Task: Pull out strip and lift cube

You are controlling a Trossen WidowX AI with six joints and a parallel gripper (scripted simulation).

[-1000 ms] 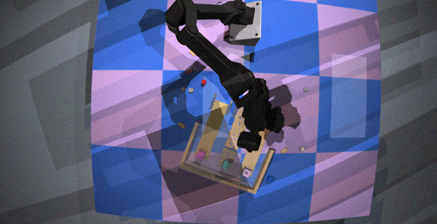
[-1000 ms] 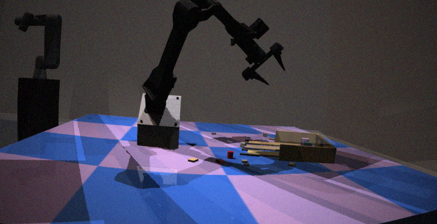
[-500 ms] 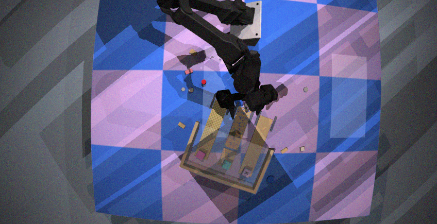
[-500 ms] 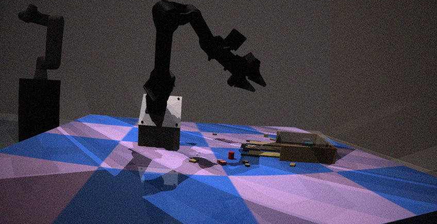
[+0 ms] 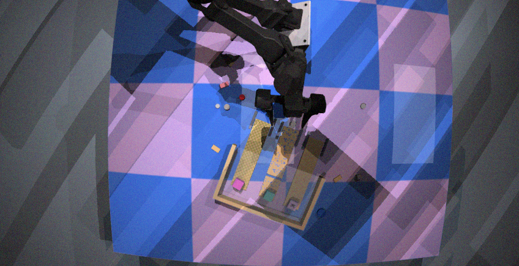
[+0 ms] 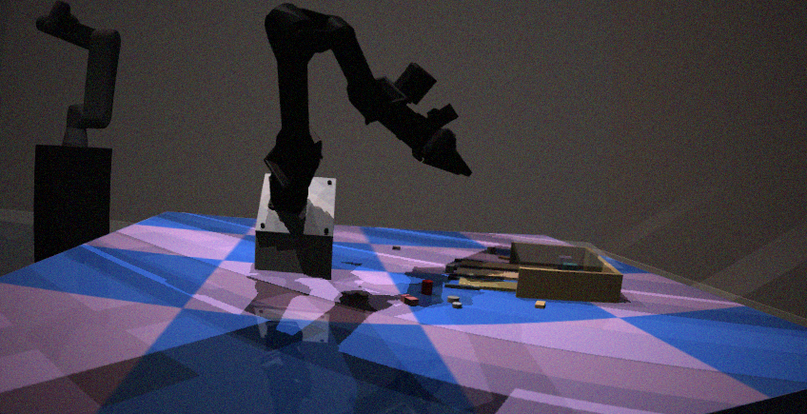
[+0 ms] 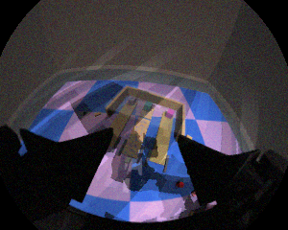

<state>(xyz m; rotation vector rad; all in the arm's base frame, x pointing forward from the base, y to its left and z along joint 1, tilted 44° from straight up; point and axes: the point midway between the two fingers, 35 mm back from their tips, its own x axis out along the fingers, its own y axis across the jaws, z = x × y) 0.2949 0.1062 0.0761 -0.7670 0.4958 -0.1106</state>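
Observation:
A tan three-walled tray (image 5: 254,210) (image 6: 566,286) holds the far ends of three strips. The left cross-hatched strip (image 5: 251,150) carries a magenta cube (image 5: 238,183) (image 7: 171,114). The middle speckled strip (image 5: 281,154) shows a gap and carries a teal cube (image 5: 269,195). The right plain olive strip (image 5: 305,165) carries a grey cube marked with an X (image 5: 292,203). The strips also show in the side view (image 6: 486,275). My gripper (image 5: 287,119) (image 6: 461,170) (image 7: 147,136) is open and empty. It hangs high above the strips' near ends, pointing down towards the tray.
Small loose pieces lie left of the strips: a red cylinder (image 5: 242,97) (image 6: 426,286), a salmon block (image 5: 223,84), two pale discs (image 5: 222,106), an orange block (image 5: 215,148). A grey disc (image 5: 363,106) and a tan block (image 5: 337,178) lie to the right. The arm's base (image 5: 302,23) stands behind.

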